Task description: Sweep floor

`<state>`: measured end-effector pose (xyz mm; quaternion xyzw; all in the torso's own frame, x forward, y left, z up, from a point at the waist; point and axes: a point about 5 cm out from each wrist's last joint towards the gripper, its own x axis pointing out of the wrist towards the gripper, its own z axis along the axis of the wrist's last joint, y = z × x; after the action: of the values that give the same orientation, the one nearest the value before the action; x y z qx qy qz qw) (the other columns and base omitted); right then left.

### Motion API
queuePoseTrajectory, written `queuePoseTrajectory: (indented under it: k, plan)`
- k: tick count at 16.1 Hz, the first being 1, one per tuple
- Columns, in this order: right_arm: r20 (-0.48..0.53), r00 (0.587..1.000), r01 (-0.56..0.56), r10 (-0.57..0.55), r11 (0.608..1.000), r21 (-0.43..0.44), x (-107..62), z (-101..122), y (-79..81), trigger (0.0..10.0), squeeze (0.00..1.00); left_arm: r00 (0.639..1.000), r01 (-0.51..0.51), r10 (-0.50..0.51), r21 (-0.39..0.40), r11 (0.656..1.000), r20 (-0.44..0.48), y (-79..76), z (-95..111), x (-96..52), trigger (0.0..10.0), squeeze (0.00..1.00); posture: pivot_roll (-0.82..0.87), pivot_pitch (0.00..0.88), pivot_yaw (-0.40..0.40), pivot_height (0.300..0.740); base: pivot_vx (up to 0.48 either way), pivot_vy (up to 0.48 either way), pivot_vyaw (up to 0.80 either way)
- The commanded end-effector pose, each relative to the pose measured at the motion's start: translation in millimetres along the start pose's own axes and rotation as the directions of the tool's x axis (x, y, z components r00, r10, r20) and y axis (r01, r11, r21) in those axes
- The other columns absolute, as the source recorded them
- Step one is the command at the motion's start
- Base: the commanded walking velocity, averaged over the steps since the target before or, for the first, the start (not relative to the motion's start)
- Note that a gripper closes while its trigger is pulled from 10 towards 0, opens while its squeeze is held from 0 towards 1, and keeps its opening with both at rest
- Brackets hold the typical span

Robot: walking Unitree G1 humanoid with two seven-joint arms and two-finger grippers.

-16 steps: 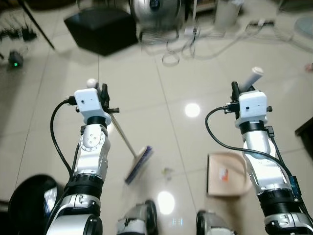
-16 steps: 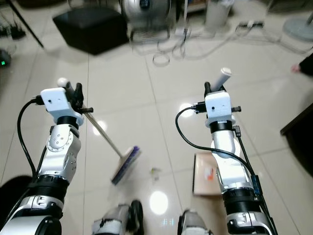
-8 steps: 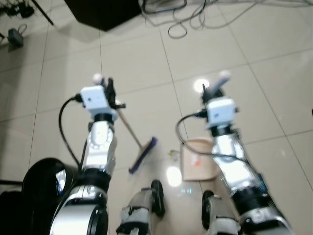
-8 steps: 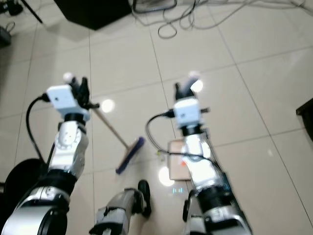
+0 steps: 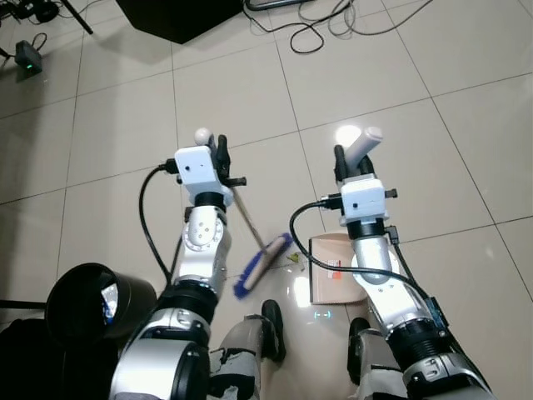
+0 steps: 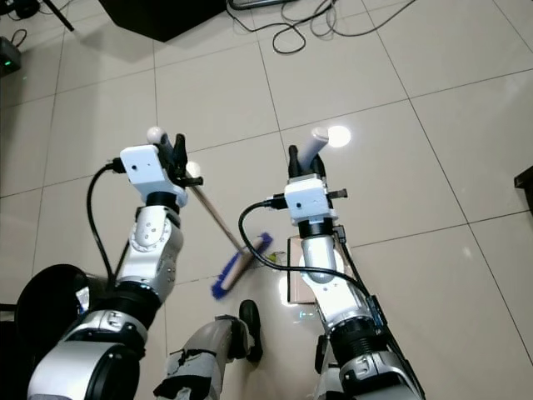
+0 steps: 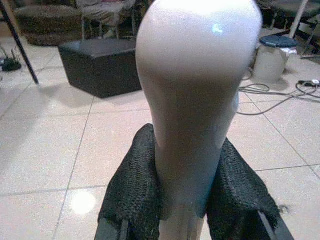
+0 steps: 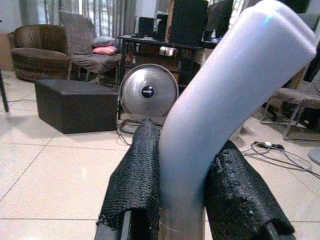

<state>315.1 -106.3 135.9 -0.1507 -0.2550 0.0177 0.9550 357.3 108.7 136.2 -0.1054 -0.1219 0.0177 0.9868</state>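
My left gripper (image 5: 221, 155) is shut on the broom's white-tipped handle (image 7: 192, 95). The wooden stick slants down to the blue-bristled broom head (image 5: 262, 265) on the tile floor. My right gripper (image 5: 350, 160) is shut on the dustpan's pale curved handle (image 8: 225, 95). The beige dustpan (image 5: 329, 282) rests on the floor below it, just right of the broom head. A small scrap of debris (image 5: 293, 258) lies between the broom head and the pan's edge.
A black round bin (image 5: 90, 300) stands at my lower left. A black ottoman (image 5: 179, 12), loose cables (image 5: 316, 21) and a small device with a green light (image 5: 29, 58) lie ahead. A metal fan (image 8: 148, 91) stands farther off. My feet (image 5: 271, 329) are directly below.
The camera has tilted down and shifted. Both arms have drawn closer together, and the broom head now lies nearer the dustpan's edge. Both grips are unchanged.
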Motion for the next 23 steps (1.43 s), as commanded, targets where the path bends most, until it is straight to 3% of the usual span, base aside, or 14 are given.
queuePoseTrajectory:
  k: [1, 2, 4, 5, 11, 12, 13, 16, 20, 22, 23]
  plan:
    - [-0.039, 0.999, -0.009, 0.008, 1.000, -0.010, -6.1, -7, 3.0, 10.0, 0.00, 0.990, -0.090, 0.081, -0.075, 0.993, -0.115, 7.7, -23, -14.4, 10.0, 0.00, 0.17, 0.396, 0.218, 0.740, 0.000, 0.000, 0.00]
    - [-0.042, 0.999, 0.000, -0.001, 1.000, -0.005, -4.9, -8, 2.2, 10.0, 0.00, 0.989, -0.104, 0.091, -0.102, 0.989, -0.120, 6.2, -23, -14.7, 10.0, 0.00, 0.17, 0.394, 0.215, 0.740, 0.000, 0.000, 0.00]
    - [-0.059, 0.998, 0.033, -0.032, 0.999, 0.017, 2.3, -10, -2.2, 10.0, 0.00, 0.989, -0.121, 0.095, -0.258, 0.959, -0.111, -3.6, -13, -12.7, 10.0, 0.00, 0.17, 0.381, 0.206, 0.740, 0.000, 0.000, 0.00]
    - [-0.060, 0.997, 0.041, -0.039, 0.999, 0.023, 4.1, -9, -3.8, 10.0, 0.00, 0.992, -0.111, 0.087, -0.290, 0.950, -0.095, -4.5, -6, -11.9, 10.0, 0.00, 0.16, 0.373, 0.202, 0.740, 0.000, 0.000, 0.00]
    - [-0.087, 0.994, 0.067, -0.065, 0.997, 0.028, 16.8, -16, -18.2, 10.0, 0.00, 0.998, -0.060, 0.060, -0.388, 0.920, -0.011, 11.2, 40, -1.0, 10.0, 0.00, 0.14, 0.303, 0.179, 0.740, 0.000, 0.000, 0.00]
    - [-0.085, 0.994, 0.068, -0.066, 0.997, 0.029, 17.5, -15, -19.7, 10.0, 0.00, 0.999, -0.039, 0.042, -0.381, 0.924, 0.000, 13.0, 45, -0.1, 10.0, 0.00, 0.13, 0.280, 0.175, 0.740, 0.000, 0.000, 0.00]
    - [-0.094, 0.992, 0.086, -0.082, 0.995, 0.044, 20.4, -17, -27.6, 10.0, 0.00, 0.999, 0.032, -0.028, -0.317, 0.948, 0.016, 16.6, 56, 5.4, 10.0, 0.00, 0.11, 0.237, 0.167, 0.740, 0.000, 0.000, 0.00]
    - [-0.103, 0.984, 0.153, -0.146, 0.986, 0.064, 19.6, -19, -43.6, 10.0, 0.00, 0.997, 0.068, -0.059, -0.262, 0.963, 0.041, 26.8, 74, 19.4, 10.0, 0.00, 0.09, 0.173, 0.160, 0.740, 0.000, 0.000, 0.00]
    - [-0.089, 0.979, 0.189, -0.182, 0.979, 0.081, 14.3, -17, -56.8, 10.0, 0.00, 0.995, 0.096, -0.091, -0.127, 0.987, 0.042, 47.0, 97, 43.5, 10.0, 0.00, 0.04, 0.086, 0.150, 0.740, 0.000, 0.000, 0.00]
    - [-0.078, 0.978, 0.200, -0.193, 0.974, 0.102, 15.0, -13, -60.7, 10.0, 0.00, 0.995, 0.097, -0.095, -0.066, 0.993, 0.031, 55.0, 100, 48.4, 10.0, 0.00, 0.03, 0.048, 0.144, 0.740, 0.000, 0.000, 0.00]
    - [-0.083, 0.979, 0.198, -0.188, 0.969, 0.146, 19.5, -4, -65.5, 10.0, 0.00, 0.994, 0.105, -0.104, 0.042, 0.994, -0.023, 63.2, 97, 49.8, 10.0, 0.00, 0.01, 0.012, 0.136, 0.740, 0.000, 0.000, 0.00]
